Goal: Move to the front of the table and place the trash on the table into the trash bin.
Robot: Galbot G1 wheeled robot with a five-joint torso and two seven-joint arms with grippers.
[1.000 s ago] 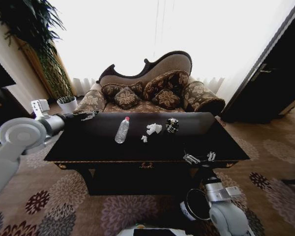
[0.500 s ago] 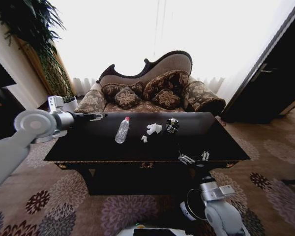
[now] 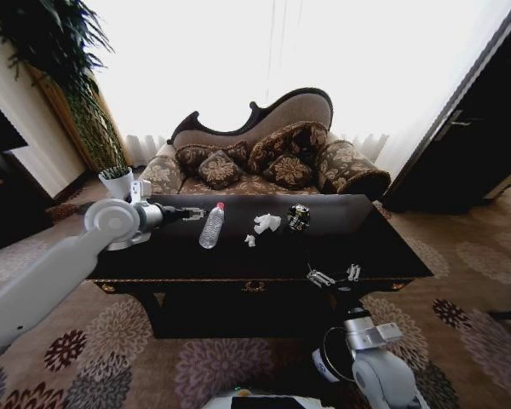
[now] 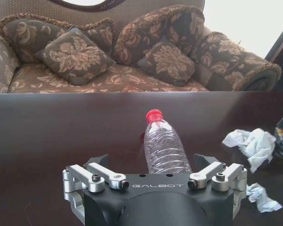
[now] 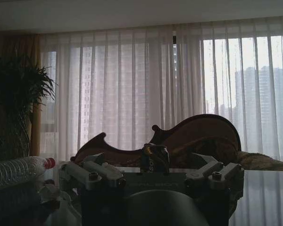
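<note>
On the glossy black table (image 3: pixel 383 247), crumpled white paper wads (image 3: pixel 266 223) lie at centre, a shiny dark wrapper (image 3: pixel 299 216) at their 3 o'clock. Left gripper (image 3: pixel 190 213), fingers spread, nears a ribbed clear bottle (image 3: pixel 211 227); right gripper (image 3: pixel 334 274), also spread, hovers at the table's 5 o'clock edge.

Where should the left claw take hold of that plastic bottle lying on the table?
Probably around the middle of the bottle, coming from above with a finger on each long side. It lies flat on the table, its red cap pointing toward the sofa. The open left claw hovers at its base end.
</note>
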